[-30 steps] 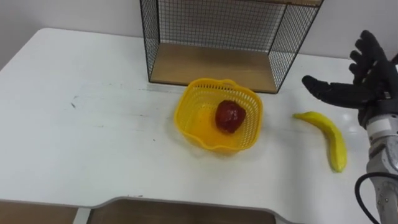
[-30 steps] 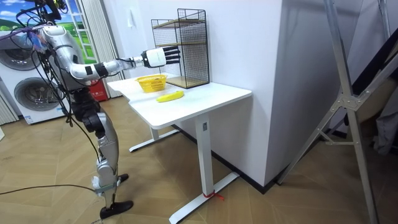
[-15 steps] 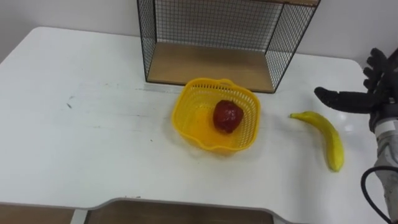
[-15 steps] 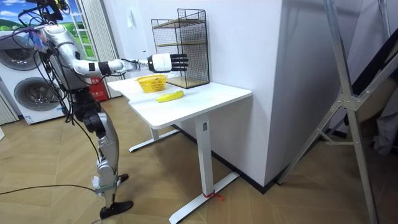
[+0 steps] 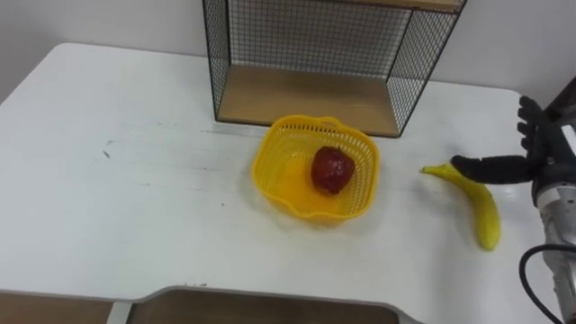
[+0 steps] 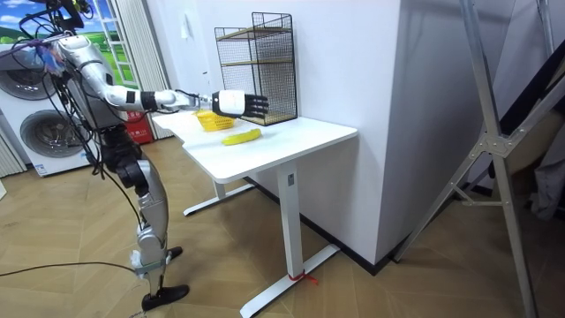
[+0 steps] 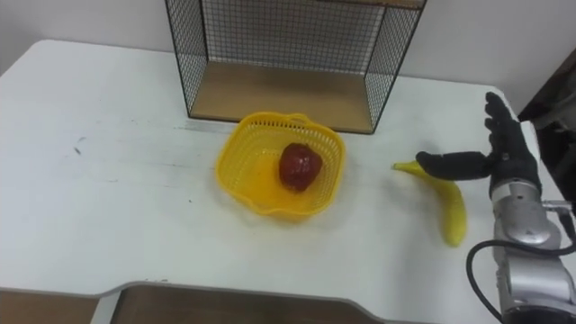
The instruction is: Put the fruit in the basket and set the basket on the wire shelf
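A yellow plastic basket stands on the white table in front of the wire shelf, with a dark red fruit inside it. To its right a yellow banana lies on the table. My right hand hovers open just over the banana's far end, thumb stretched across the stem side. In the room view the right hand reaches out above the banana.
The wire shelf has a wooden floor open toward me. The white table is bare on its left half. Its front edge has a curved cut-out. In the room view I stand at the table's long front side, washing machines behind me.
My right hand has come down from above the table's right edge to just over the banana. The basket, red fruit and banana have not moved.
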You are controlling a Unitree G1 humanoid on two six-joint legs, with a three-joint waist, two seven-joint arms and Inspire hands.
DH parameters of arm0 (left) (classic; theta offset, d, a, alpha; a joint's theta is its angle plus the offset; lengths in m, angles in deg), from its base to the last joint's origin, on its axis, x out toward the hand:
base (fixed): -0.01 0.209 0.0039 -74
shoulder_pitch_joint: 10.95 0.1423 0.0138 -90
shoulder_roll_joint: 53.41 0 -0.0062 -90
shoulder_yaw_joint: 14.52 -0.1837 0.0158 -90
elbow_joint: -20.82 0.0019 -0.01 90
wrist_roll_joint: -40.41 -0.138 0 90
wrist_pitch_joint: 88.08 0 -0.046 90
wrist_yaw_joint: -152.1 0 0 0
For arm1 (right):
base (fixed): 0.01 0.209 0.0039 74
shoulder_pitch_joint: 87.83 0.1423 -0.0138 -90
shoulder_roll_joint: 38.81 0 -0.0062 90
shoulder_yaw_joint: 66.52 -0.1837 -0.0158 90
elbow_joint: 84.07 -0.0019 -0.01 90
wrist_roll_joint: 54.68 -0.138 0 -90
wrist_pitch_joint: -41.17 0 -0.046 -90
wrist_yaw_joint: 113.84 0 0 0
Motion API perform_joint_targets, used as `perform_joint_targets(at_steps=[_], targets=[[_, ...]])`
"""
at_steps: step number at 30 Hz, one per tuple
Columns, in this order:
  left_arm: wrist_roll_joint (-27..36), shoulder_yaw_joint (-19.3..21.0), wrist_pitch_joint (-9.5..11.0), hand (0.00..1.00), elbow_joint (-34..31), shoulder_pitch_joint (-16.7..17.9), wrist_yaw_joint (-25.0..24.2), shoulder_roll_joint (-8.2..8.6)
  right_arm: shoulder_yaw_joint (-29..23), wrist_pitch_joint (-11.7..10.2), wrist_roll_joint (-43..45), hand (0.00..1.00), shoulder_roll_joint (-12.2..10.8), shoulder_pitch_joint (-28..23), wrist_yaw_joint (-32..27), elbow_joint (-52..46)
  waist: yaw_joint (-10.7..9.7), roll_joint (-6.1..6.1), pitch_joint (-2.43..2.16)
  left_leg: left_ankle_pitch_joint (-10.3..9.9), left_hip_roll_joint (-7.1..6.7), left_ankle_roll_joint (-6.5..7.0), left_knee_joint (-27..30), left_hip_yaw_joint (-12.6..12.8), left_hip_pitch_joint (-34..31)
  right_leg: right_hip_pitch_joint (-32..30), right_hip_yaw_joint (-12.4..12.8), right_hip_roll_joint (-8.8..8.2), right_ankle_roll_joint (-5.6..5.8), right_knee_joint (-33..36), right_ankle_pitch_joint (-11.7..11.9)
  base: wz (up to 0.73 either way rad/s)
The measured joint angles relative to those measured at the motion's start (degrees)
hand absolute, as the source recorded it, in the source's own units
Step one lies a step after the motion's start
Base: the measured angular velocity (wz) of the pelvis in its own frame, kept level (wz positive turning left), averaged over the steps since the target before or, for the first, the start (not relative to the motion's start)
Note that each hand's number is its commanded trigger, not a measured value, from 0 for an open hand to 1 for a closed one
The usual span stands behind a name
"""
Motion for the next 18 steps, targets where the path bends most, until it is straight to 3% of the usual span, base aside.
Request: perform_joint_targets(at_steps=[9, 18], targets=[[0.0, 0.79, -0.05, 0.0, 0.02, 0.52, 0.14, -0.32, 0.03, 1.28, 4.85, 0.0, 0.53, -0.01, 6.64, 6.34, -0.08, -0.38, 0.23, 0.01, -0.04, 0.01, -0.13, 0.02, -0.19, 0.13, 0.06, 0.0, 0.02, -0.17, -0.02, 0.0], [0.03, 1.06, -0.1, 0.0, 0.3, 0.64, 0.37, -0.6, 0.81, 0.36, 6.51, 0.0, 0.54, 0.2, 6.44, 11.49, 0.41, -1.31, 0.28, 0.01, -0.04, 0.01, 0.02, 0.03, 0.01, 0.28, 0.0, 0.0, 0.04, -0.28, -0.04, 0.0]])
